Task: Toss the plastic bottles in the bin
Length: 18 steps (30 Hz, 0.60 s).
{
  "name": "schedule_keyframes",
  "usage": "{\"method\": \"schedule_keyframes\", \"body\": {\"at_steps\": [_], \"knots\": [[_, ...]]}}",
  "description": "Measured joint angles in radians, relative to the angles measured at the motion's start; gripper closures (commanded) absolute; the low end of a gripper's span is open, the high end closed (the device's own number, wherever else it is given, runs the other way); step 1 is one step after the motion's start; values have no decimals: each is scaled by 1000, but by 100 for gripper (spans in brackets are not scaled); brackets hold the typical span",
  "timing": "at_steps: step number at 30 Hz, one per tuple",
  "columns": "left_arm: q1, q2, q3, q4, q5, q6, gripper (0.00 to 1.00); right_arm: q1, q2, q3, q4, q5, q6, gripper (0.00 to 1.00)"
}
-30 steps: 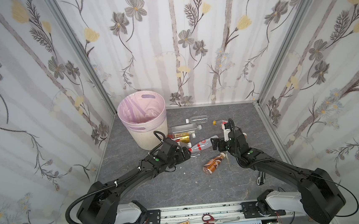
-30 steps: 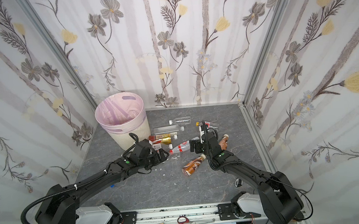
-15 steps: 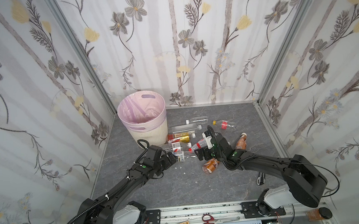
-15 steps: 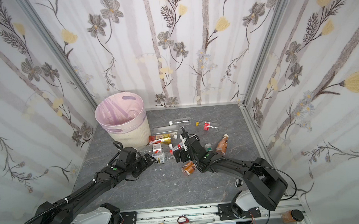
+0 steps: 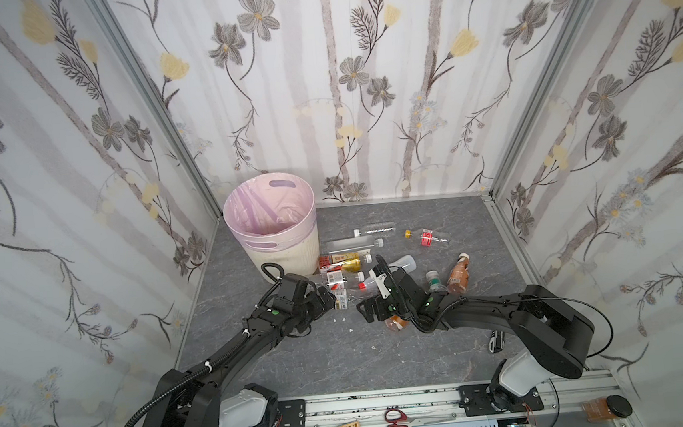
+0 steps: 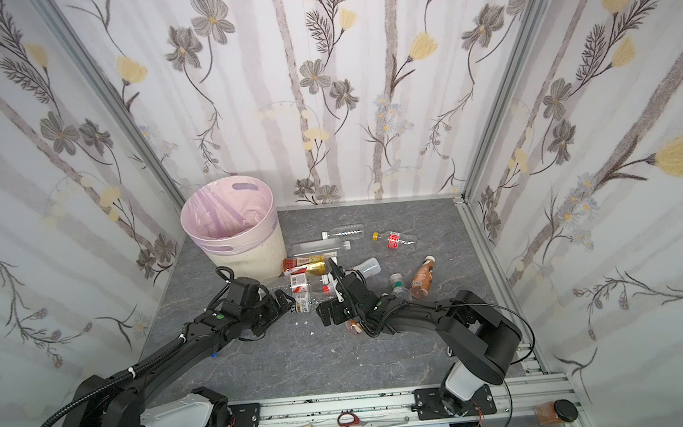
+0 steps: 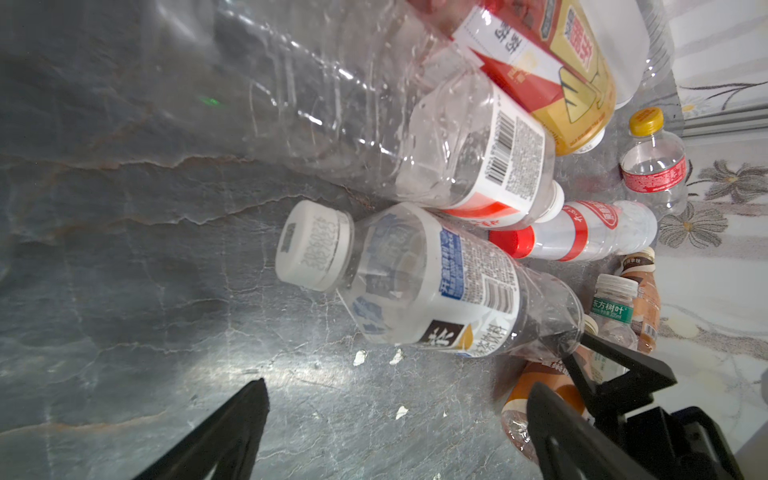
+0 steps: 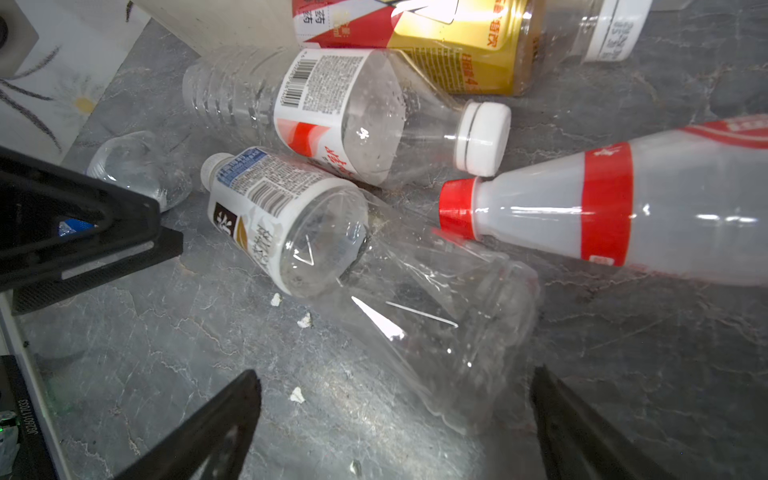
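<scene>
While the left gripper (image 7: 397, 384) and right gripper (image 8: 395, 372) gape wide, the tea bottle (image 7: 436, 282) lies between them, cap toward the left gripper.

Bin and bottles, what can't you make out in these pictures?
Bin floor: both top views, hidden by its near wall and pink bag; bottles inside cannot be told.
Amber bottle: both top views, mostly under the right gripper.
Red-capped bottle: right wrist view, base cut off by the edge.
Yellow-label bottle: both wrist views, cut off by the edge.
Label print: too small to read in both top views.
</scene>
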<state>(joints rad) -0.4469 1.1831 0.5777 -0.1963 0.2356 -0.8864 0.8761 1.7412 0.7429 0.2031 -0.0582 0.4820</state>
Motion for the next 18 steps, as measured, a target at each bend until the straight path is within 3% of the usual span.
{"method": "schedule_keyframes", "body": {"at_steps": [18], "knots": [[8,58,14,9,-24,-26,0,8,-39,48,-24,13,-48,0]]}}
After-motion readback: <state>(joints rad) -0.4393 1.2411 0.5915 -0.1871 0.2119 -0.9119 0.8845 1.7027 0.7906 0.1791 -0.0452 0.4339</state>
